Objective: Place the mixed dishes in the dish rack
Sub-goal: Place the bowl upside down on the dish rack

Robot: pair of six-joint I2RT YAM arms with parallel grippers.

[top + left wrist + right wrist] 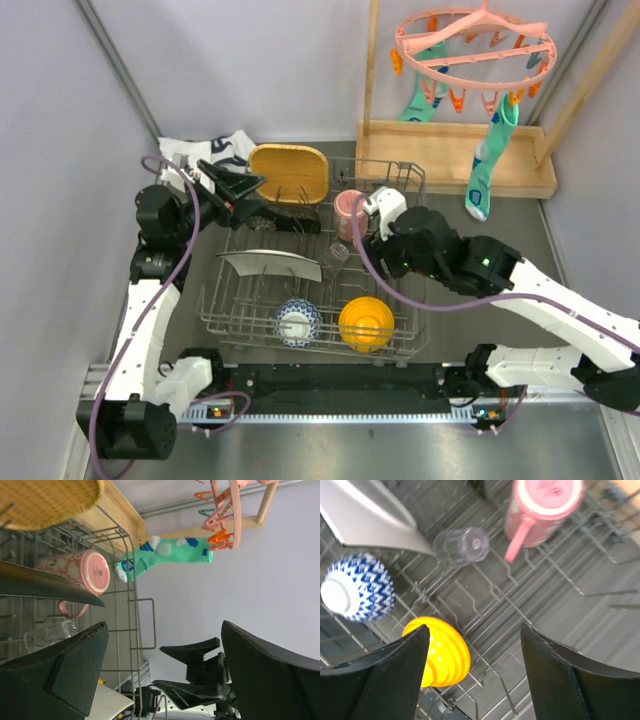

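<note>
The grey wire dish rack (225, 312) holds the yellow wooden plate (290, 172) at its back, the pale plate (270, 263), the blue-white bowl (298, 322), the orange bowl (366, 323), the pink cup (349, 210) and the small clear glass (338, 253). A dark plate edge (40, 582) stands in the rack near my left gripper; it looks like the black plate. My left gripper (162, 630) is open and empty over the rack's back left (250, 185). My right gripper (474, 630) is open and empty above the rack's wires, beside the pink cup (372, 222).
A white cloth with black print (205, 150) lies behind the left arm. A light wooden tray (450, 160) stands at the back right. A pink peg hanger (475, 45) with teal socks (487, 165) hangs above it. Walls close in on both sides.
</note>
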